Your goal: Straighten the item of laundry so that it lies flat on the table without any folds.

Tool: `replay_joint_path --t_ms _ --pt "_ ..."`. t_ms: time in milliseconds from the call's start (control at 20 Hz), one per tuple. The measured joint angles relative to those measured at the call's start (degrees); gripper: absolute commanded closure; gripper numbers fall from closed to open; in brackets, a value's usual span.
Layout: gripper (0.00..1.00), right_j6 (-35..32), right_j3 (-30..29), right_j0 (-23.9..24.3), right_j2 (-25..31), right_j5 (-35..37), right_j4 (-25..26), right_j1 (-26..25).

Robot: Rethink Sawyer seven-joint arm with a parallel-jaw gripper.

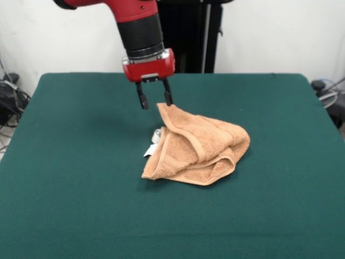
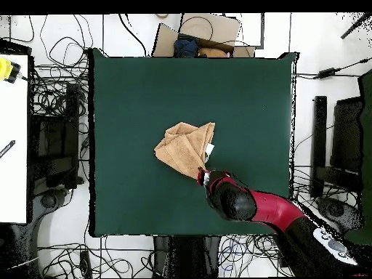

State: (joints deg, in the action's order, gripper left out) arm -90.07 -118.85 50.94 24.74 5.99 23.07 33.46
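Green table w/ crumpled towel

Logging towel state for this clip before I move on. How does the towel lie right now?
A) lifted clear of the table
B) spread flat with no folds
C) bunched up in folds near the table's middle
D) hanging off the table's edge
C: the towel sits crumpled in layered folds near the middle of the table, with the open gripper at its far corner.
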Motion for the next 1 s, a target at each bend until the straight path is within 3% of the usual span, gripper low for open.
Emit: replay_joint_path --t_ms 1000 --pt "0.00 0.0 0.3 0.2 -0.5 -1.8 0.0 -6.0"
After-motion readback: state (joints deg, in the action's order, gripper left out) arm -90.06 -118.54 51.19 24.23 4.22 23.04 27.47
